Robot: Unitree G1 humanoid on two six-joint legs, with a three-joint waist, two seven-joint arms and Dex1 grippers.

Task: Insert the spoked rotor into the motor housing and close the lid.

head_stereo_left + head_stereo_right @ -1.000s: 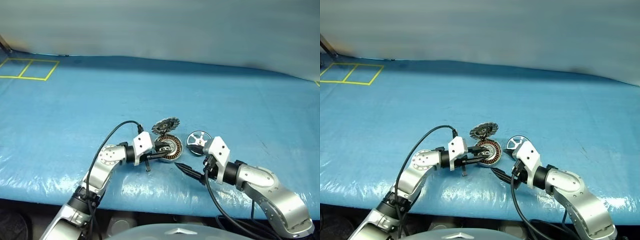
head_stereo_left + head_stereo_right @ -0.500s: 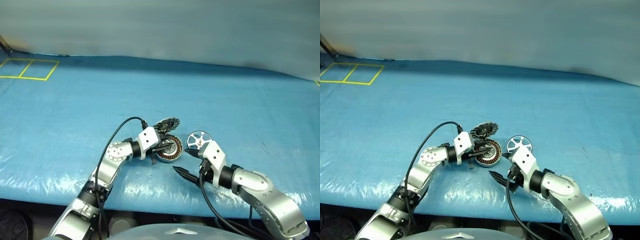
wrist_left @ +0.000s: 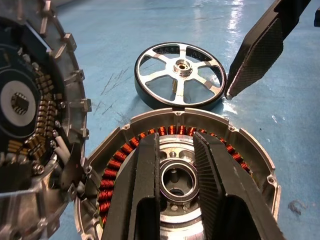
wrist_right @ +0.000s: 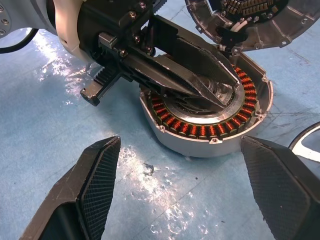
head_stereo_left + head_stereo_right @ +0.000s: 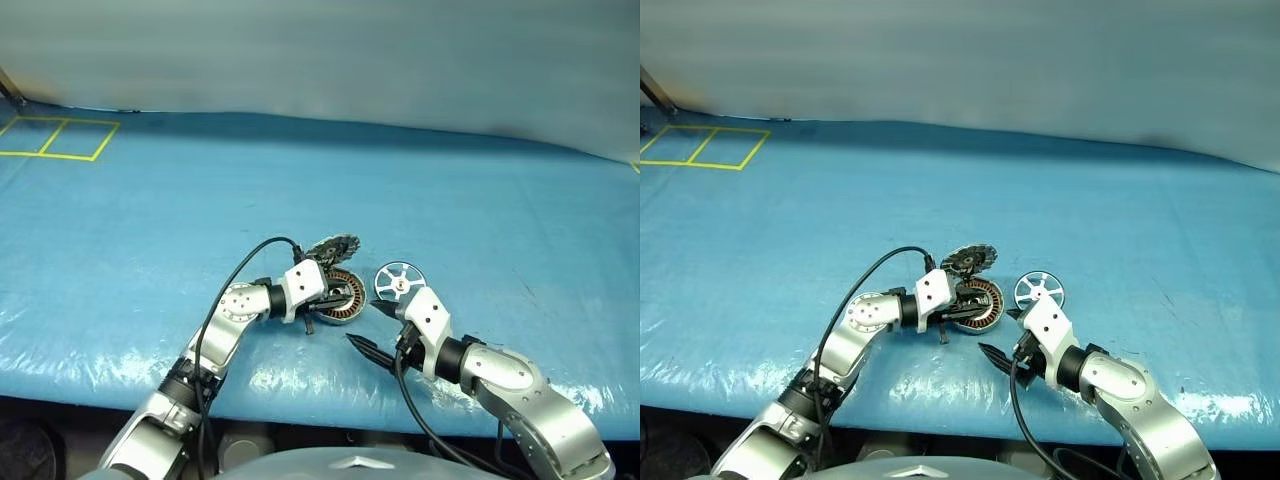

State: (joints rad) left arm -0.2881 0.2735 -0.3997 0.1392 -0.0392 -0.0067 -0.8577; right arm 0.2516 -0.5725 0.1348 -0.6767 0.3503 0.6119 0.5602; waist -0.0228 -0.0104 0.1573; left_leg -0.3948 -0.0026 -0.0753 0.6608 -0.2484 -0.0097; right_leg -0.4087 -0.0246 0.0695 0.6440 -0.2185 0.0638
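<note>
Low in the centre of the left eye view, we have our left claw [image 3: 172,175] nearly closed, its two black ribbed fingers reaching into the round silver motor housing [image 5: 340,297] and straddling the shiny central bearing inside the copper-orange ring of windings; we judge this pins the cup to the glossy blue plastic-covered worktop [image 5: 480,220]. The hinged lid [image 5: 332,247], a toothed silver disc with small dark components on its inner face, stands tilted open behind the housing, leaving the cavity free. The flat silver spoked rotor [image 5: 399,279] lies just right of the housing, not yet fitted. Our right claw [image 5: 369,328] hangs spread wide and empty, lower right of the housing, seemingly poised for the rotor.
</note>
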